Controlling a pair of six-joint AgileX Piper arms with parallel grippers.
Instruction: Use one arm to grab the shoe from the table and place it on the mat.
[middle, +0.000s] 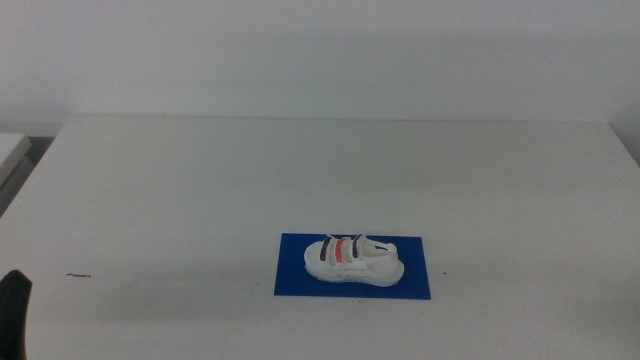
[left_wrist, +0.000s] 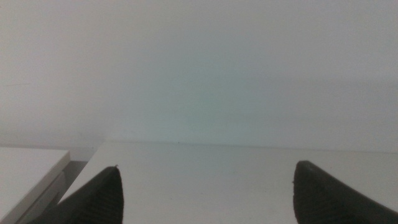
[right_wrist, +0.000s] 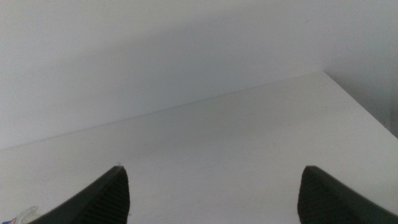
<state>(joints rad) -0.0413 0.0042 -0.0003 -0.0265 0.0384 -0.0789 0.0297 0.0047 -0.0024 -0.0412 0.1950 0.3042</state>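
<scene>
Across most of the middle view lies the white desk (middle: 200, 190), with a pale wall behind it. On the near part of the desk, a little to the right of the middle, sits the blue mat (middle: 300, 280). It lies flat, with its long sides running left to right.

On top of the mat rests the shoe (middle: 352, 262). It is white with a thick sole. It lies along the mat's length and stays inside the blue edges. It has 2 dark straps and 1 red strap across its top. The red strap is the one between the 2 dark straps. Nothing is touching the shoe.

At the bottom left corner of the middle view, a dark bit of the left gripper (middle: 14, 310) pokes in, well apart from the mat. In the left wrist view, the left gripper (left_wrist: 205, 186) is wide open, with only bare desk between its 2 tips.

The right gripper (right_wrist: 211, 193) shows only in the right wrist view. It is wide open too and holds nothing, with plain desk under it.

A tiny dark mark (middle: 78, 275) lies on the desk near the left side.
</scene>
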